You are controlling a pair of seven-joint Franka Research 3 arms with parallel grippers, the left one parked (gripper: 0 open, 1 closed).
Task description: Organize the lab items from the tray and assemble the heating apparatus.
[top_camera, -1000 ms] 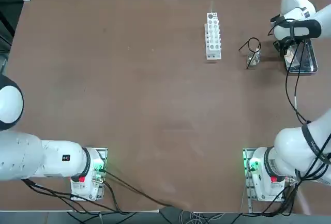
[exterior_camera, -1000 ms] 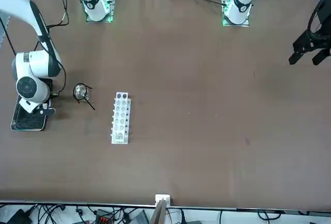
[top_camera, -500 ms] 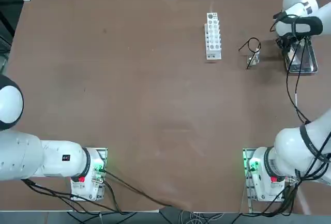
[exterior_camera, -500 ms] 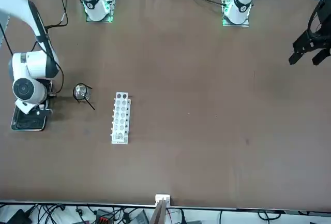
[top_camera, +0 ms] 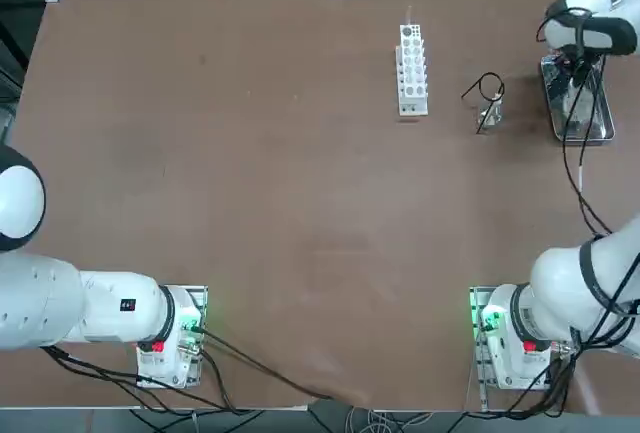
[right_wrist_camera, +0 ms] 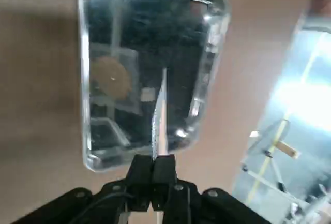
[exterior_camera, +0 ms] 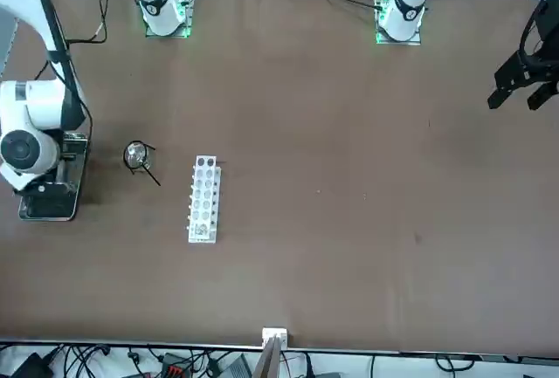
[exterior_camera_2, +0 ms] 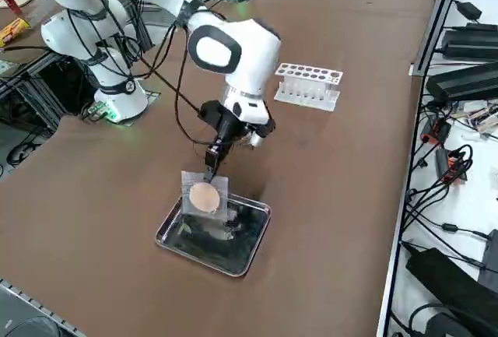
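Note:
My right gripper [exterior_camera_2: 211, 170] is shut on the top edge of the square grey mesh [exterior_camera_2: 204, 196], which hangs upright with its beige disc facing outward, just above the near end of the steel tray [exterior_camera_2: 253, 247]. In the wrist view the mesh [right_wrist_camera: 159, 111] shows edge-on between the fingers [right_wrist_camera: 140, 171], with its reflection on the tray's [right_wrist_camera: 83, 79] dark floor. The black wire tripod [top_camera: 488, 86] and the clear glass burner [top_camera: 490, 111] stand together on the table between rack and tray [top_camera: 603, 118]. From the front they show as one cluster, the tripod [exterior_camera: 136, 156].
The white test-tube rack [top_camera: 411, 68] lies left of the tripod, also seen as the rack [exterior_camera: 203, 197] and the rack [exterior_camera_2: 308, 85]. The tray [exterior_camera: 51, 208] sits close to the table's right edge. Cables and boxes lie beyond the far edge.
The right wrist has travelled across the tray towards the table's right edge and risen. The gripper has stayed shut throughout. Tripod, burner and rack have not moved.

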